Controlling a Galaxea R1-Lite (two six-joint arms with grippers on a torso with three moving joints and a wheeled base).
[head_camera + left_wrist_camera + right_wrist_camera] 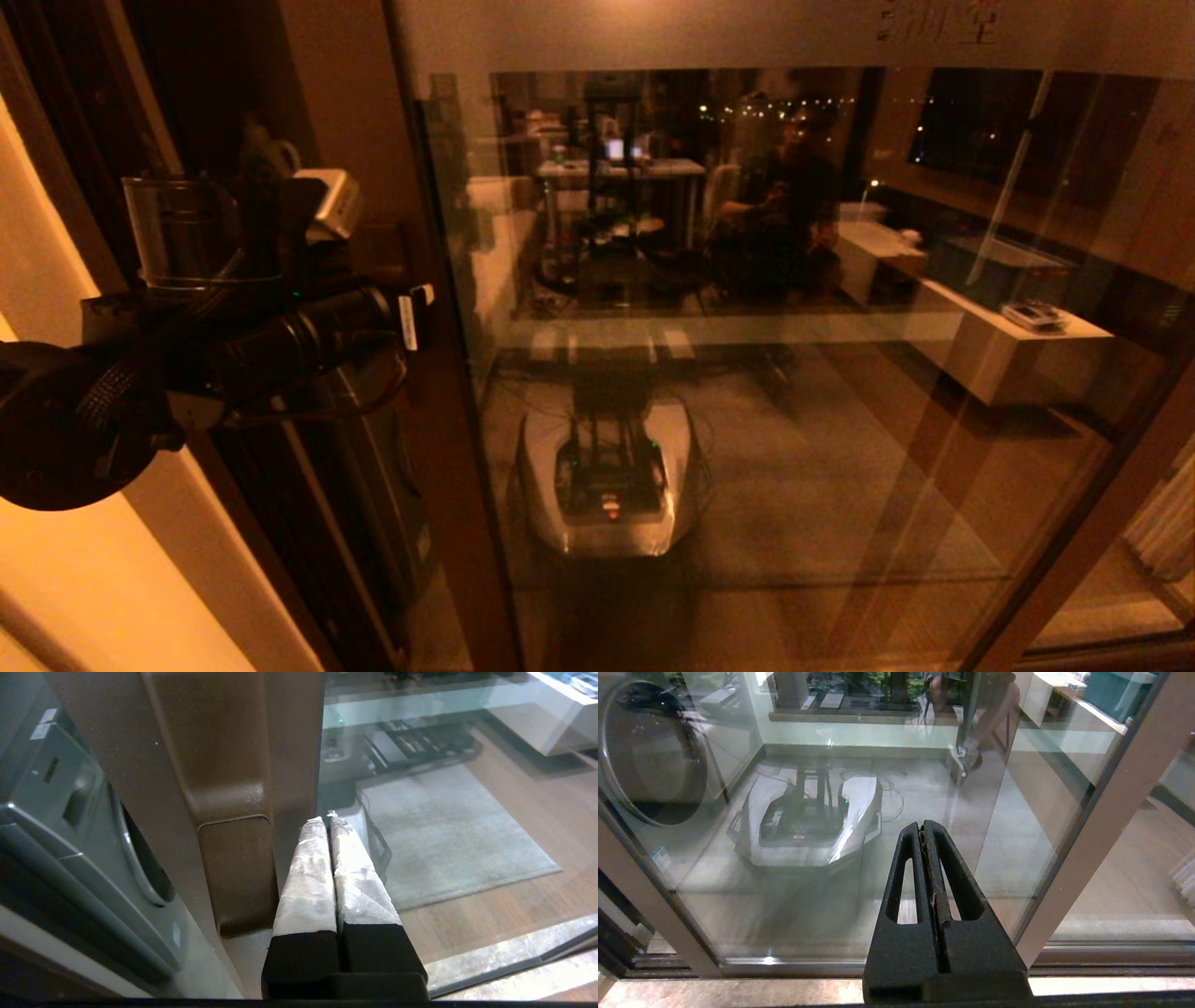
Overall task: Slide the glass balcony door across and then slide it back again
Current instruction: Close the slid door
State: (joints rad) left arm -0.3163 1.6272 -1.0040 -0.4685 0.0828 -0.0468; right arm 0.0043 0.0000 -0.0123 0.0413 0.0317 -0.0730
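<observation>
Brown-framed tall glass balcony door point(794, 373) faces both arms; left pincer point(325, 820) pressed together beside its metal frame; right pincer point(923, 828) likewise pressed together, before the pane.

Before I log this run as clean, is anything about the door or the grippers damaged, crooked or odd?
The tape on the left gripper's fingers is frayed at the tips, and the right gripper's inner pads look worn. The glass door looks whole and uncracked, showing only reflections. The left gripper is shut, its tips beside the brown frame near the handle recess. The right gripper is shut, facing the glass.
</observation>
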